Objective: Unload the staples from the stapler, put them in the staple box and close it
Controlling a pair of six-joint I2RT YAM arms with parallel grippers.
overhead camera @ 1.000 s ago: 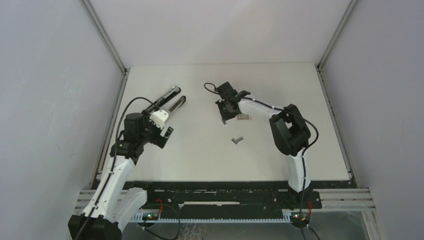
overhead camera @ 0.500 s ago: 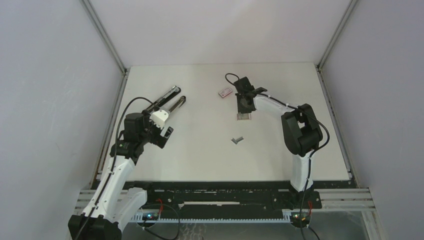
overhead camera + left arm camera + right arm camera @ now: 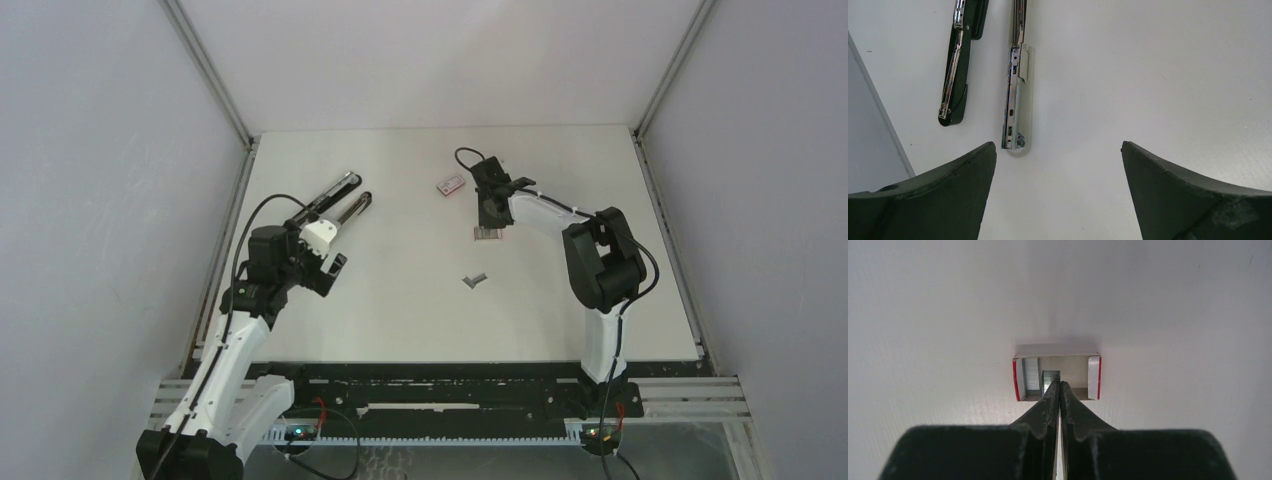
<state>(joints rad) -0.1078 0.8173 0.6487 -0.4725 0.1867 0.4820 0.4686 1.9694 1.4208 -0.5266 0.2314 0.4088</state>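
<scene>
White desk (image 3: 400, 300), grey walls (image 3: 100, 150); a dark and a pale stapler (image 3: 1015, 100) splayed open upper left; my left gripper (image 3: 1058, 145) wide; my right gripper (image 3: 1059, 386) pinched shut at a red-edged box (image 3: 1057, 351).

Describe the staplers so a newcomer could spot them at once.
On the white table, look left, just beyond the open left gripper. The staplers lie there side by side, two long narrow bars, far longer than the box or staples to its right.

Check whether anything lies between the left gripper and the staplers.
Nothing visible does. The left gripper is open, and the staplers lie swung open just ahead of it, a little to the left in the wrist view, with only table surface between them.
</scene>
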